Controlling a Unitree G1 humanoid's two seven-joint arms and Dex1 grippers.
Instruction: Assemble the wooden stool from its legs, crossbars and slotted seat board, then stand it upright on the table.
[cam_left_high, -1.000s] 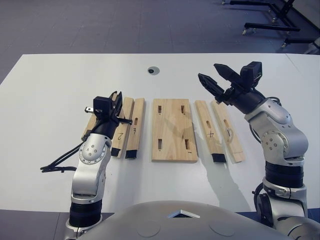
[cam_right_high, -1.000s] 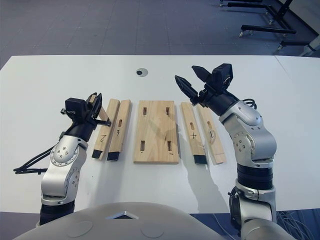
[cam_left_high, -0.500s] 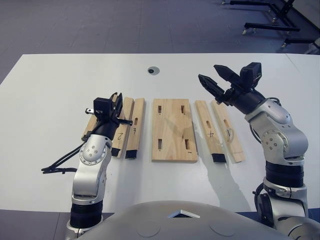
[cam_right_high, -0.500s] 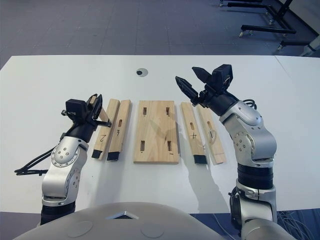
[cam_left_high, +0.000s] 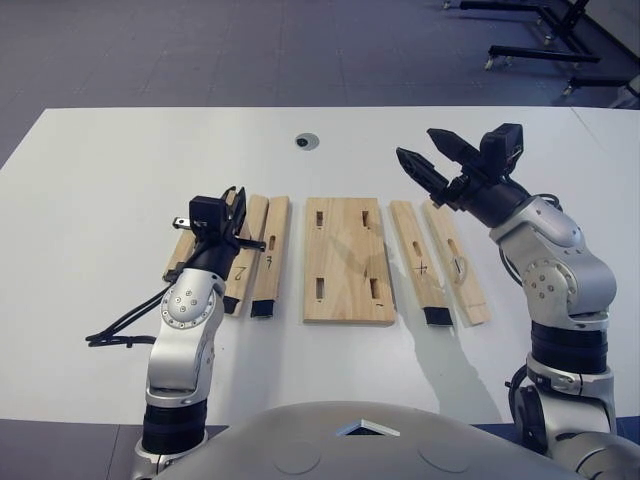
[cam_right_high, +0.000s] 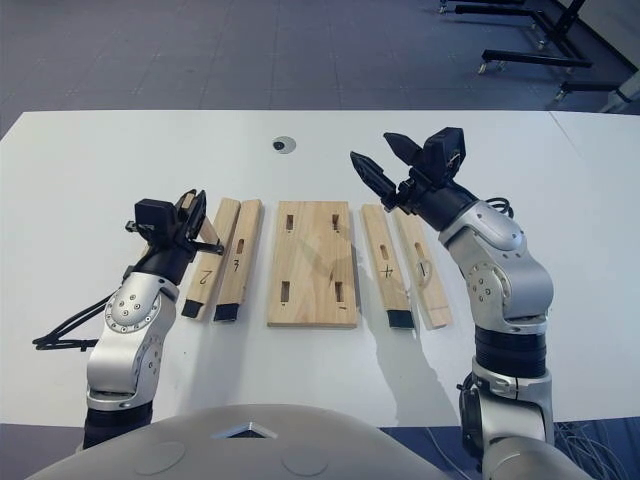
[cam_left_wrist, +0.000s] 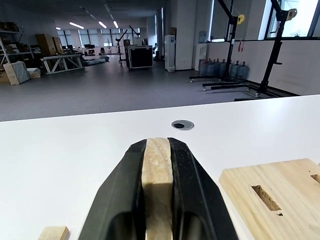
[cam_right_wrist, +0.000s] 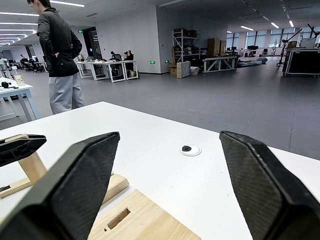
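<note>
Seat board (cam_left_high: 347, 258) lies flat mid-frame, long axis running up-frame, wide counter (cam_left_high: 120, 150) margin above; left tool (cam_left_wrist: 157, 145) pinches a wooden piece (cam_left_wrist: 157, 172), right tool (cam_left_high: 418, 148) spread.

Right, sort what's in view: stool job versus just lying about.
Job: slotted seat board; three slats on its left; two slats on its right; wooden piece clamped in left tool.
Lying about: table grommet; black frames on the floor behind.
</note>
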